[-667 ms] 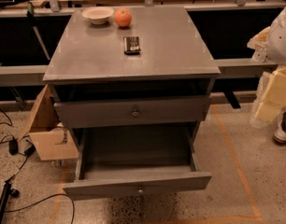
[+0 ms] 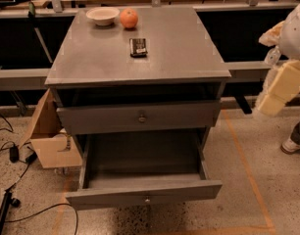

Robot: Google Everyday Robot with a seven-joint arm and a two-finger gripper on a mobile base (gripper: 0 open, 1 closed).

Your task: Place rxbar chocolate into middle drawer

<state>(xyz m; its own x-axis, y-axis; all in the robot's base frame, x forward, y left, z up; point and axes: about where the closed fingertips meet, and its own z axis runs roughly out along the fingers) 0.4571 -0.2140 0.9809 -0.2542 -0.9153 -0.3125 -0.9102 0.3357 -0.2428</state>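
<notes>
The rxbar chocolate (image 2: 138, 47) is a small black bar lying flat on the grey cabinet top (image 2: 179, 48), near its middle. The middle drawer (image 2: 142, 192) is pulled out wide, and its inside looks empty. The knobbed drawer above it (image 2: 140, 116) is only slightly out. My gripper (image 2: 277, 92), cream-coloured, hangs at the right edge of the view. It is off to the right of the cabinet, well away from the bar, and holds nothing I can see.
A white bowl (image 2: 102, 15) and an orange (image 2: 129, 18) sit at the back of the cabinet top. A cardboard box (image 2: 47, 141) stands left of the cabinet, with cables (image 2: 12, 155) on the floor. A person's shoe (image 2: 293, 145) is at the right.
</notes>
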